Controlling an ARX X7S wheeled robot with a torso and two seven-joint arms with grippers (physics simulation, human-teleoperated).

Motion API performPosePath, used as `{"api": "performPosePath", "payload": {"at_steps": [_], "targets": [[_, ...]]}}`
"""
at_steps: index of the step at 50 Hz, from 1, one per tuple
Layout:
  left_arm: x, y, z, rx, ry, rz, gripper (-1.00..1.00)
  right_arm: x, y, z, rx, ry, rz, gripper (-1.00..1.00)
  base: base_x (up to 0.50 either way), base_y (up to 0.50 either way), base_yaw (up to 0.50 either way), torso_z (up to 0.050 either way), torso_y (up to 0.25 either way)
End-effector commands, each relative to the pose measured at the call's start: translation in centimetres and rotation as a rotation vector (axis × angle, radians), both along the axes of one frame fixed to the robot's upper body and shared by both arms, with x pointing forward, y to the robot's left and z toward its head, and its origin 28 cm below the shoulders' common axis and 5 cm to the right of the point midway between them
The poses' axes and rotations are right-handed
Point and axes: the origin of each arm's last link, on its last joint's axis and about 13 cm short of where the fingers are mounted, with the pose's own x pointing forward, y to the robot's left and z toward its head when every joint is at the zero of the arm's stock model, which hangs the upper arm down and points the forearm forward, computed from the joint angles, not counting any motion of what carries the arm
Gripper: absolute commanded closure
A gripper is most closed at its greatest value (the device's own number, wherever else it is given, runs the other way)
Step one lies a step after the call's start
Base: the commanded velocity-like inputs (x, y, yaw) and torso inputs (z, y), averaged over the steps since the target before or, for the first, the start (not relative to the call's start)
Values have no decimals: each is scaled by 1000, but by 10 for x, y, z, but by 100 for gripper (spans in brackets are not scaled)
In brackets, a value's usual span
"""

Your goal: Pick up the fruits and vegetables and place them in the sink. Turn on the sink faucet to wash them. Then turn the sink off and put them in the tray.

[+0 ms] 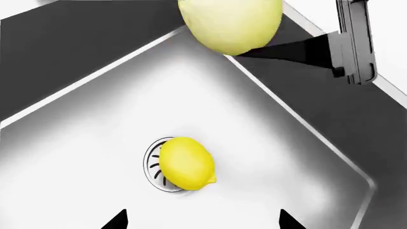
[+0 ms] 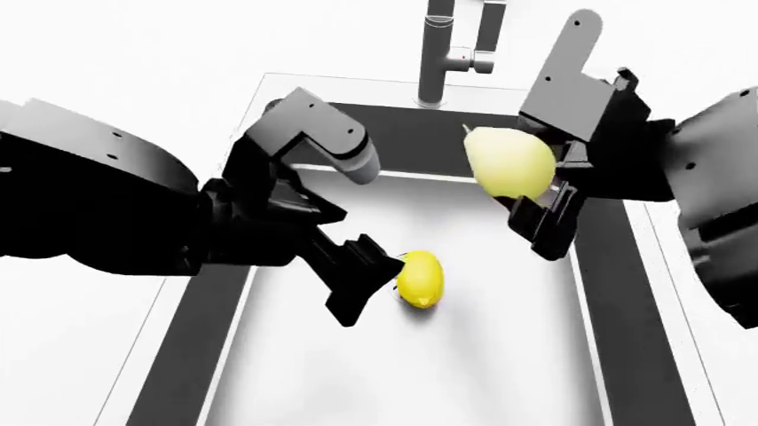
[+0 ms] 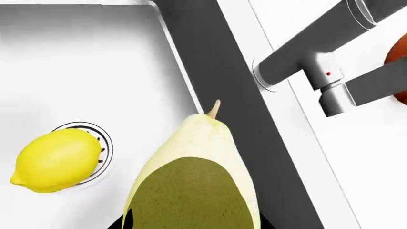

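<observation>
A bright yellow lemon [image 2: 420, 278] lies on the round drain [image 1: 151, 164] in the sink [image 2: 474, 373]. My left gripper [image 2: 369, 277] hangs open just beside it. In the left wrist view the lemon [image 1: 186, 163] sits ahead of the spread fingertips [image 1: 117, 220], with nothing between them. My right gripper [image 2: 539, 191] is shut on the pale yellow-green fruit [image 2: 509, 162] and holds it above the sink's far right part, pointed tip [image 3: 214, 109] forward. The fruit [image 3: 197, 176] fills the right wrist view's jaws. The faucet [image 2: 438, 53] stands behind the sink. The tray is out of view.
The sink's dark walls [image 2: 391, 124] ring the light floor [image 1: 95, 143]. The faucet's column and side lever [image 3: 305, 62] stand on the white counter past the rim. An orange-brown object [image 3: 397, 57] shows at the edge beyond the faucet.
</observation>
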Motion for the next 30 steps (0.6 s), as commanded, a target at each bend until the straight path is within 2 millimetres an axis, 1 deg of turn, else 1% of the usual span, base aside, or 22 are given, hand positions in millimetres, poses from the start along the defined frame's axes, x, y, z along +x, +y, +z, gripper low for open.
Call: {"api": "performPosePath", "payload": {"at_steps": [1,4,14,21,25,30], "targets": [[18,-15,-4,47,68,-60,-100,-38,-9,35,86,-188,23,100,0,0,0,0,0],[23,-18,-7,49,81,-73,-100,-41,-11,39,116,-222,21,100,0,0,0,0,0],[34,-29,-19,28,117,-137,-100,-46,-13,40,160,-258,21,100,0,0,0,0,0],[47,-34,-24,60,92,-97,-100,-49,-14,39,178,-269,21,100,0,0,0,0,0],[56,-41,-31,89,92,-90,-100,-51,-15,39,187,-276,23,100,0,0,0,0,0],[64,-52,-45,104,111,-93,-100,-53,-16,39,192,-280,22,100,0,0,0,0,0]]}}
